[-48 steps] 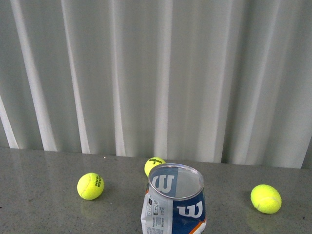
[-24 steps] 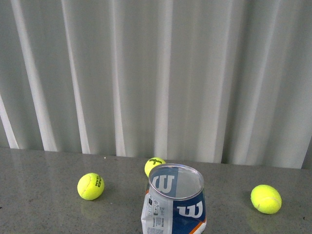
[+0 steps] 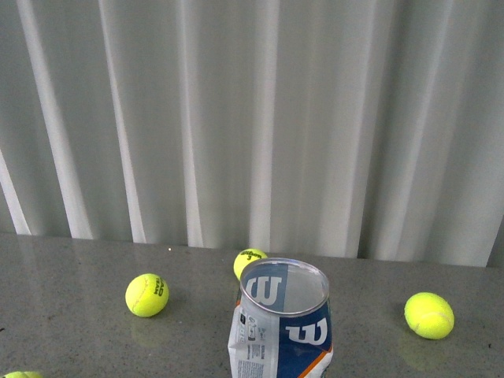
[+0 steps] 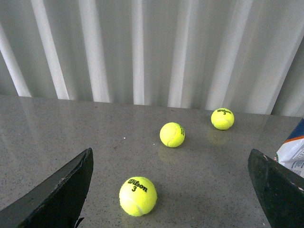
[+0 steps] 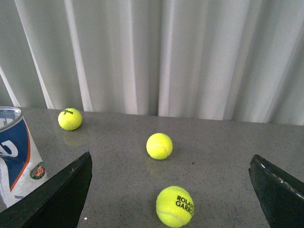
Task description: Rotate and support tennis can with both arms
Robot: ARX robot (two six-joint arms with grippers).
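Only the gripper fingers show, at the lower corners of each wrist frame: left gripper (image 4: 173, 190) and right gripper (image 5: 173, 190) have broad, matte black, wedge-shaped fingers with pale, scuffed edges.

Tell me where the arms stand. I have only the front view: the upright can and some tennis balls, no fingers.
Observer: The left gripper is open and grips nothing. The tennis can shows only at the edge of its view, outside the fingers.
Operator: Give me the right one.
Observer: The right gripper is open and empty as well, with the can off to one side, not between the fingers.
Operator: Report what lies ahead of it.
Observer: A ball printed Roland Garros lies on the table just ahead of the right gripper.
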